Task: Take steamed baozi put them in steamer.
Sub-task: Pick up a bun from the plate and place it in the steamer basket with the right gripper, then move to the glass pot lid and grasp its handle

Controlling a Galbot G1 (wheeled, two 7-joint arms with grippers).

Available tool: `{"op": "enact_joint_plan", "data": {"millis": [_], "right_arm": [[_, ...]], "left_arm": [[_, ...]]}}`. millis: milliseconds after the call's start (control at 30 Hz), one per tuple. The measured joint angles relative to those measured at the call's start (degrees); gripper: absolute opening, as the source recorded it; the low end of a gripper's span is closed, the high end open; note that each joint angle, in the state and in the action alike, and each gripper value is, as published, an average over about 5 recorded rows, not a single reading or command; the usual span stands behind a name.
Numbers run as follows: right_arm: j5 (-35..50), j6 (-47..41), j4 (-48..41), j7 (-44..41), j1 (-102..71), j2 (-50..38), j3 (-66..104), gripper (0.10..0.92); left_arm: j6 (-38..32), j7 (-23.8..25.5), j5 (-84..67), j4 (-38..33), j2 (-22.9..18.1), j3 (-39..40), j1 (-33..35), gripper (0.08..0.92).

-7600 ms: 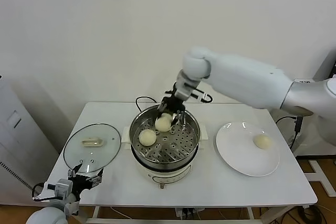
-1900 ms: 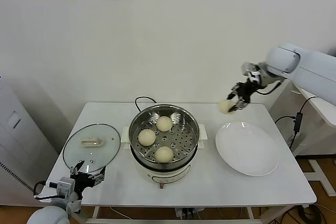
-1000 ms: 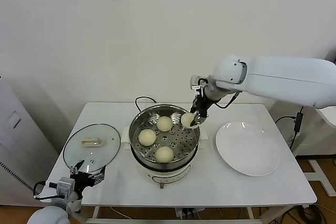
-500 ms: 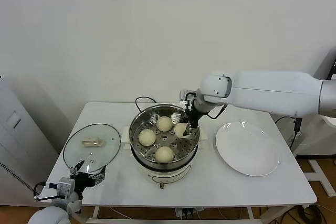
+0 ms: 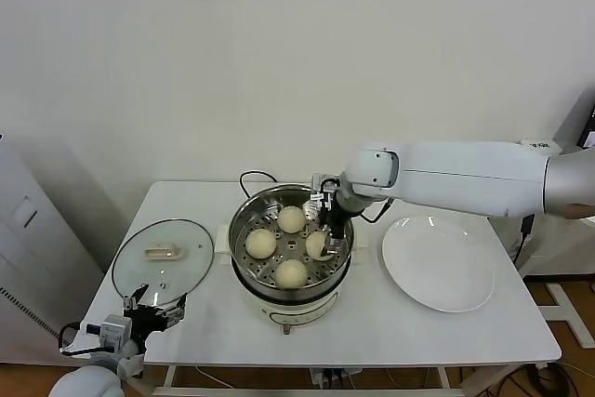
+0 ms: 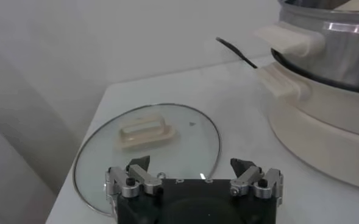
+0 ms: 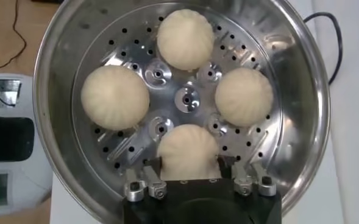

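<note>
Right gripper [image 7: 188, 178]: reaches into the steamer [image 5: 244, 218] from the right, fingers opening around the fourth baozi [image 7: 188, 152], which sits low on the perforated tray [image 7: 186, 97]. Judged to be the placing step; the bun fills the one remaining gap on the tray's right side, so finishing the release looks like all that is left.

Left gripper [image 6: 194, 176]: parked at the near left edge of the table [image 5: 465, 332], above tabletop level, fingers spread and holding nothing. It is clear of the work.

Glass lid [image 5: 163, 260]: lies flat on the table left of the steamer, near side, white handle [image 6: 142, 131] up. Set aside so the pot mouth stays open for loading.

Near baozi [image 5: 291, 272]: on the tray's near side, free of any grip.

Left baozi [image 5: 260, 243]: on the tray, left side, apart from its neighbours.

White plate [image 5: 437, 262]: right of the steamer, bare; no bun remains on it.

Far baozi [image 5: 291, 219]: on the tray's far side. The four buns ring the tray's centre without touching.

Black cord [image 5: 253, 176]: trails off behind the pot at the far edge.
</note>
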Motion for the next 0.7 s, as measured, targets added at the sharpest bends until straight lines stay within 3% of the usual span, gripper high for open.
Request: {"op": "enact_joint_plan", "data": {"millis": [167,433,700], "right_arm": [[0.1,0.3,0.2,-1.1,0.7,-1.9,2.2,0.819],[1.3,2.8,-2.1,-0.8,-1.2,-9.6,10.1,0.823],[1.3,8.1,-3.6,6.2,-13.7,-19.7,28.1,0.823]], "left_arm": [[0.0,0.0,-0.2,-0.2,-0.1,-0.3,-0.1,0.823],[0.4,-0.2,0.1,-0.6,-0.7,-0.5,-0.5,0.823],[0.8,-0.5,0.8,-1.0,-1.2,-0.4,-0.7,0.823]]}}
